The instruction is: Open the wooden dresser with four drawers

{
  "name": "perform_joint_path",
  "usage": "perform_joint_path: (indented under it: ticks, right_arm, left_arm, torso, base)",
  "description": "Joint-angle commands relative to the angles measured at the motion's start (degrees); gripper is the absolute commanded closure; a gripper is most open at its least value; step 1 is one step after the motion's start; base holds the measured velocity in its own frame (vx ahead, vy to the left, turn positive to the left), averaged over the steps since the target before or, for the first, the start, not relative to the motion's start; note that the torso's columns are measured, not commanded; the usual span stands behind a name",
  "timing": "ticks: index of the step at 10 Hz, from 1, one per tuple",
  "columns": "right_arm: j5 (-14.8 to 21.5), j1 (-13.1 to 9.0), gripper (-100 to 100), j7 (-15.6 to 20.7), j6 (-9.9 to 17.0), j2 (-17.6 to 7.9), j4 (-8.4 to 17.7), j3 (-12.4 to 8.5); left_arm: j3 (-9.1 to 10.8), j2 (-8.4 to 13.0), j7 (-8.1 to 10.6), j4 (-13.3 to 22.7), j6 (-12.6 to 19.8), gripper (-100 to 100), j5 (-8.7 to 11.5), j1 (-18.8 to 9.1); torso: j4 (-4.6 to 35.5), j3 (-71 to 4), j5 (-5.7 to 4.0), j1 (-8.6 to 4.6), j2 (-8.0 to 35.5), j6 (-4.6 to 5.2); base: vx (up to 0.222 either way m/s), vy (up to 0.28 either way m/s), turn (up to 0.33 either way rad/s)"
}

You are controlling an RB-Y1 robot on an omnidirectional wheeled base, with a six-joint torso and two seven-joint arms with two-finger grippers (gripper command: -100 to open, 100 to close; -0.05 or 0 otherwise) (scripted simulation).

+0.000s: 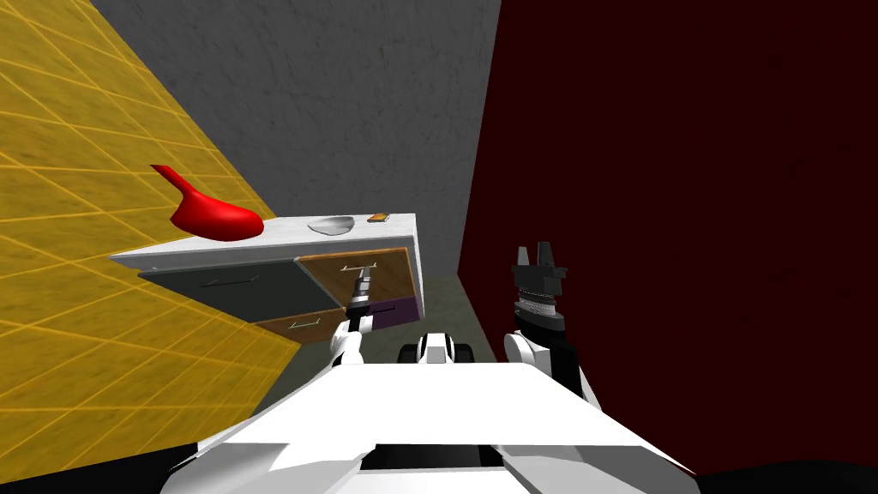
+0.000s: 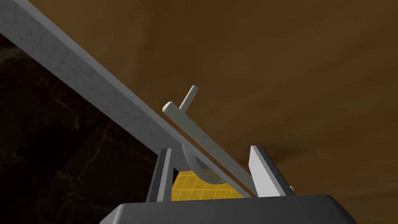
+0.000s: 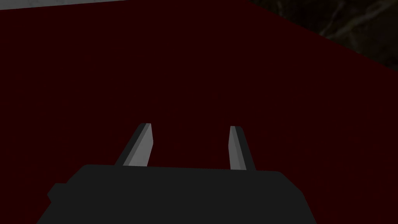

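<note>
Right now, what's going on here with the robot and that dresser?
The left gripper is at the dresser. Its open fingers straddle the pale bar handle of the upper right wooden drawer. It has not closed on the bar yet, and the drawer does not look pulled out. The right gripper hangs open and idle in front of a dark red wall.
</note>
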Motion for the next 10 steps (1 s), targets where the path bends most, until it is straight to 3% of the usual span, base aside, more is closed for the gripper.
perform_joint_path:
  ticks: [1,3,4,6,7,9,10]
  right_arm:
    - [0.0,0.0,0,0.0,0.0,0.0,0.0,0.0]
    - [0.0,0.0,0,0.0,0.0,0.0,0.0,0.0]
    - [0.0,0.0,0,0.0,0.0,0.0,0.0,0.0]
    - [0.0,0.0,0,0.0,0.0,0.0,0.0,0.0]
    - [0.0,0.0,0,0.0,0.0,0.0,0.0,0.0]
    - [0.0,0.0,0,0.0,0.0,0.0,0.0,0.0]
    - [0.0,0.0,0,0.0,0.0,0.0,0.0,0.0]
  left_arm:
    - [-4.47,-0.1,-0.84,-2.8,0.4,100,3.1,3.6]
    - [-7.86,-0.1,-0.84,-4.0,0.4,100,3.1,4.6]
    - [-9.45,-0.2,-1.42,-6.5,0.6,100,5.2,7.4]
    - [-13.03,-0.2,-1.42,-6.7,0.6,100,5.2,7.9]
    - [-14.77,-0.3,-2.00,-9.4,0.8,100,7.3,10.8]
    - [-18.25,-0.3,-2.00,-9.4,0.8,100,7.3,11.1]
    - [-20.21,-0.4,-2.58,-12.2,0.9,100,9.5,14.3]
  torso:
    - [0.1,0.0,-0.05,-0.06,0.0,0.17]
    - [0.1,0.1,-0.01,-0.09,0.2,0.14]
    - [0.1,0.2,-0.05,-0.24,0.3,0.41]
    - [0.0,0.1,-0.05,-0.25,0.2,0.15]
    - [0.1,0.2,-0.05,-0.25,0.3,0.16]
    - [0.1,0.1,-0.03,-0.15,0.3,0.13]
    - [0.1,0.2,-0.03,-0.16,0.4,0.12]
  base:
    - [0.131,0.036,0.326]
    - [0.072,0.016,0.072]
    - [0.070,0.030,0.218]
    - [0.064,0.003,0.088]
    - [0.069,0.007,0.284]
    - [0.064,0.010,0.072]
    - [0.090,0.011,0.251]
